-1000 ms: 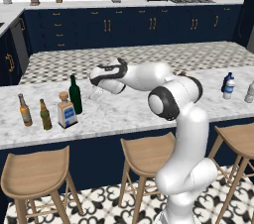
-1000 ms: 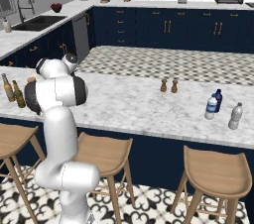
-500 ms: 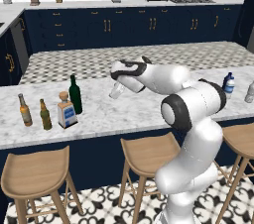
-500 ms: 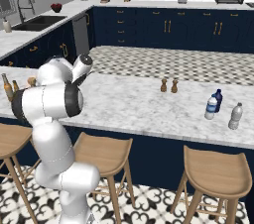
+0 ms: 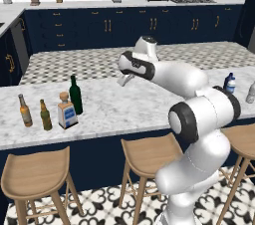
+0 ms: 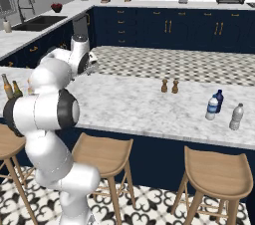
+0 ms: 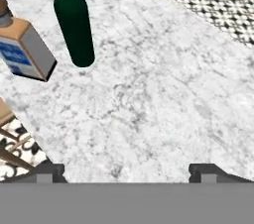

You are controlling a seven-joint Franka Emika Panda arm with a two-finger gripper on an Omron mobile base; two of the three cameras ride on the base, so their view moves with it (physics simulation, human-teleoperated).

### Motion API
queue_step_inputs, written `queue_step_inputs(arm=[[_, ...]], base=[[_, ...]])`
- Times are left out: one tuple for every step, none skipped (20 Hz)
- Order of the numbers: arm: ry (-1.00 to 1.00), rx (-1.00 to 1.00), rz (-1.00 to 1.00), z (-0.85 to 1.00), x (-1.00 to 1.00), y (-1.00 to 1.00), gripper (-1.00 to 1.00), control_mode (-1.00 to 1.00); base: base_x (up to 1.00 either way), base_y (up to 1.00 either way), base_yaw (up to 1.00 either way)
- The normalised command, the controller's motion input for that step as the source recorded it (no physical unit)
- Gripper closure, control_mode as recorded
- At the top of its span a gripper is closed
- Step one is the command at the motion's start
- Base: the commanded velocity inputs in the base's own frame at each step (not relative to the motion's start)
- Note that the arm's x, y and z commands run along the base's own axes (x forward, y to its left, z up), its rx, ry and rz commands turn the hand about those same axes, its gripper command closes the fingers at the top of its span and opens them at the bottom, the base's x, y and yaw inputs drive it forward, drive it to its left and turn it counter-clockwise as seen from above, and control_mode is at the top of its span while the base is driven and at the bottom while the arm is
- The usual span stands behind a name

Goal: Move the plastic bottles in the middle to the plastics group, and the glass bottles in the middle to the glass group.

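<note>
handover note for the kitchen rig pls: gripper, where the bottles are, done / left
Gripper: open, empty, above the marble counter.
Glass end: green wine bottle and square bottle stand beside the two beer bottles.
Plastics end: small water bottle stands right by the navy bottle; grey bottle a little apart.
Done, by the look of it: all three middle bottles sit with their groups.
Left: nothing obvious; check the spacing, then park the arm.
</note>
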Motion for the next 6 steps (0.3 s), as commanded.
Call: queue_step_inputs(arm=[[0.01, 0.02, -0.22, 0.00, -0.51, -0.90, -1.00, -1.00], [0.00, 0.04, -0.22, -0.14, -0.44, -0.94, -1.00, -1.00], [0.00, 0.05, -0.22, -0.11, -0.47, -0.91, -1.00, -1.00], [0.00, 0.06, -0.23, -0.09, -0.43, -0.89, -1.00, -1.00], [0.03, 0.06, -0.28, -0.18, -0.09, -0.79, -1.00, -1.00], [0.00, 0.08, -0.30, 0.00, -0.37, -0.91, -1.00, -1.00]], base=[[0.00, 0.00, 0.00], [0.00, 0.00, 0.00], [0.00, 0.00, 0.00], [0.00, 0.00, 0.00], [0.00, 0.00, 0.00], [0.00, 0.00, 0.00]])
